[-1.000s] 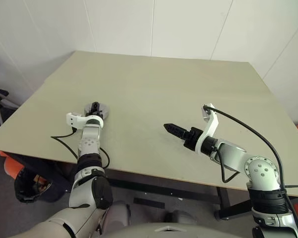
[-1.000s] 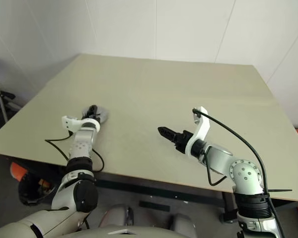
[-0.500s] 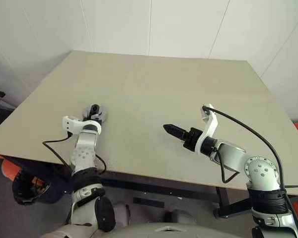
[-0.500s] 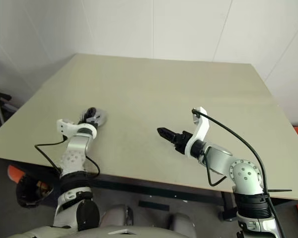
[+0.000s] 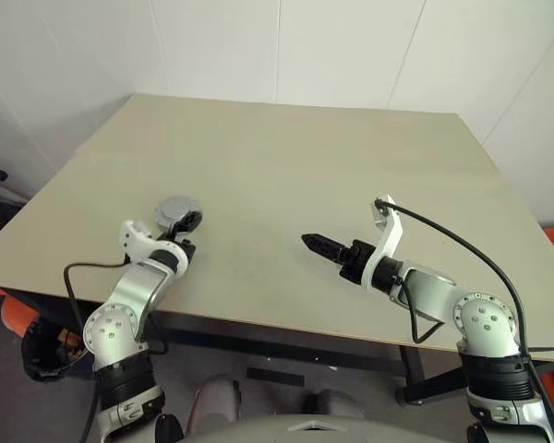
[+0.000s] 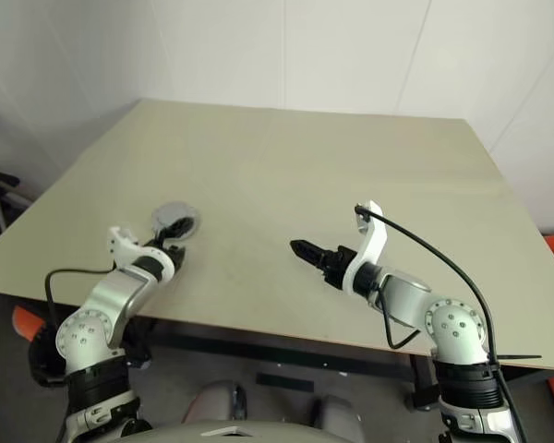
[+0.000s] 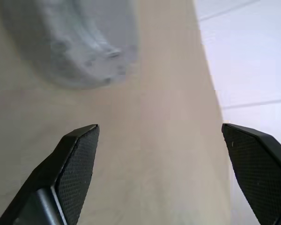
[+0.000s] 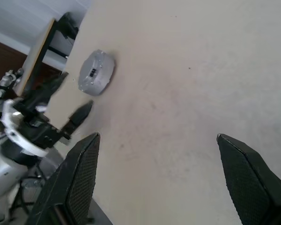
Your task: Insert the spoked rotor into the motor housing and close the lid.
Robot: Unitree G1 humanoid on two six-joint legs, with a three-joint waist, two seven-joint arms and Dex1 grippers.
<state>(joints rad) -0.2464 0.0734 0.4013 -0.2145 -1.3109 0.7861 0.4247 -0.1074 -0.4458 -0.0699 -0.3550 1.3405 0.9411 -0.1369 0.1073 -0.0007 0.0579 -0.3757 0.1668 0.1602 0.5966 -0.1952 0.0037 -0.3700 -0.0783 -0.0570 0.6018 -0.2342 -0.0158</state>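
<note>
The motor housing (image 5: 175,208) is a round grey puck near the table's front left, with the lid (image 8: 96,71) lying flat on top. The spoked rotor is out of view. My left gripper (image 5: 186,229) hovers just short of the housing on its near side, open and empty. In the left wrist view its fingers (image 7: 77,164) stand wide apart and the housing (image 7: 70,42) is blurred beyond them. My right gripper (image 5: 319,245) is over the table's middle front, pointing left toward the housing. It is open and empty, its fingertips (image 8: 82,173) spread wide.
The beige table (image 5: 351,148) stretches back to white walls. Its front edge (image 5: 258,323) runs just under both wrists. A black cable (image 5: 462,249) loops from the right wrist. Dark and orange items (image 5: 18,323) sit on the floor at the left.
My left gripper has drawn back off the housing toward the table's near edge and risen a little, leaving the housing uncovered. The right arm has stayed put.
</note>
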